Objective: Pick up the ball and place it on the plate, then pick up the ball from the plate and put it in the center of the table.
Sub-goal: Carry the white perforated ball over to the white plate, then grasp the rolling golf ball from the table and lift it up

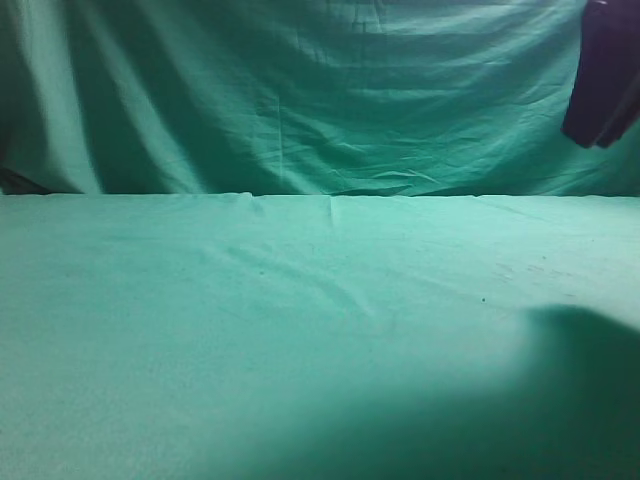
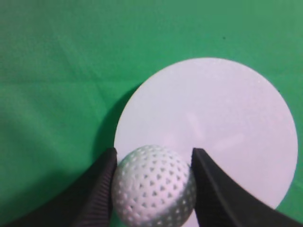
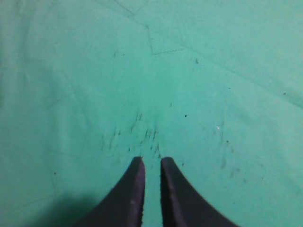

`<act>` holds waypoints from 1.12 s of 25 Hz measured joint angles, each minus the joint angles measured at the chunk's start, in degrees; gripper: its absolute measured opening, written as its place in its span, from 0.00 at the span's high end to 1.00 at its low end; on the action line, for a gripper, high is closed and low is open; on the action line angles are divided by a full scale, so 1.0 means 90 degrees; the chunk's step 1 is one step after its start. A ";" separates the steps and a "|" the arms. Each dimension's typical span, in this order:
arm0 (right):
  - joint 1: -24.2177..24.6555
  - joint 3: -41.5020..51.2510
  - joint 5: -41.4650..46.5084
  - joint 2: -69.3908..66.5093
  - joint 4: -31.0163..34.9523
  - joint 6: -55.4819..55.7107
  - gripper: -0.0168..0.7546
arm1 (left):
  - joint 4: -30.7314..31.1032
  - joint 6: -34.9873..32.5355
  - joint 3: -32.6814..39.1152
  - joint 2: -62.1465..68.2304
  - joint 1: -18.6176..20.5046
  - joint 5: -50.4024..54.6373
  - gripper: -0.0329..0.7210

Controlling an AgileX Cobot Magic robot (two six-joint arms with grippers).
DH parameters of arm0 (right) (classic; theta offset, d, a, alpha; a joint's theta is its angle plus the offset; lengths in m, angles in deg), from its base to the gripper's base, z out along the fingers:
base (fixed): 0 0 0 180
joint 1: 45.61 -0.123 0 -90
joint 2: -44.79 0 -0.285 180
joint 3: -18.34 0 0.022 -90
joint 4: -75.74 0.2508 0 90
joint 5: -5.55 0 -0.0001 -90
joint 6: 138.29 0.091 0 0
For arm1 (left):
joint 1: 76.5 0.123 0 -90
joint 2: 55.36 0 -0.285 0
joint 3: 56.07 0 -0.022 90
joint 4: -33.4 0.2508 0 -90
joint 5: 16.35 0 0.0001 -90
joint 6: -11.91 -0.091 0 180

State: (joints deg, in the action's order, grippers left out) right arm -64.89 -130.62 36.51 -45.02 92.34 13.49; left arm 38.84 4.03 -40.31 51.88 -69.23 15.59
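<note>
In the left wrist view my left gripper (image 2: pixel 154 151) is shut on the ball (image 2: pixel 154 185), a small white dimpled sphere, with both black fingers pressed against its sides. The ball is held over the near left edge of the round white plate (image 2: pixel 222 118), which lies on the green table (image 2: pixel 57 71). I cannot tell whether the ball touches the plate. In the right wrist view my right gripper (image 3: pixel 152 161) is shut and empty, with only a thin gap between its fingers, above bare green cloth (image 3: pixel 189 71). The ball, the plate and my left gripper are out of the exterior view.
The exterior view shows the wrinkled green table (image 1: pixel 300 300) and the draped green backdrop (image 1: pixel 300 90). A dark shape (image 1: pixel 605 75) hangs at the top right. A dark shadow (image 1: pixel 590 380) falls on the table's front right.
</note>
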 joint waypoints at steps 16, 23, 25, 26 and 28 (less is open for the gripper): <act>0.0000 0.0000 -0.0022 -0.0015 0.0011 -0.0025 0.92 | -0.0674 -0.0539 -0.0053 0.0000 -0.0082 0.0065 0.14; 0.0000 0.0000 -0.0022 -0.0015 0.0024 -0.0025 0.92 | -0.0761 -0.0544 -0.1236 0.0010 -0.0961 0.1141 0.14; 0.0000 0.0000 0.0004 -0.0015 0.0024 -0.0025 0.92 | -0.0857 -0.0544 -0.1676 0.0010 -0.1211 0.1477 0.14; 0.0000 0.0000 0.0039 -0.0015 0.0024 -0.0025 0.92 | -0.0902 -0.0544 -0.1899 0.0010 -0.1332 0.1633 0.21; -0.0011 0.0000 0.0229 0.0052 0.0024 -0.0025 0.92 | -0.1024 -0.0544 -0.2267 0.0010 -0.1506 0.1879 0.22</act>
State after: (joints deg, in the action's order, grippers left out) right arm -64.99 -130.62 38.57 -44.55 92.56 13.27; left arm 29.62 -0.87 -60.71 51.97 -82.78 32.50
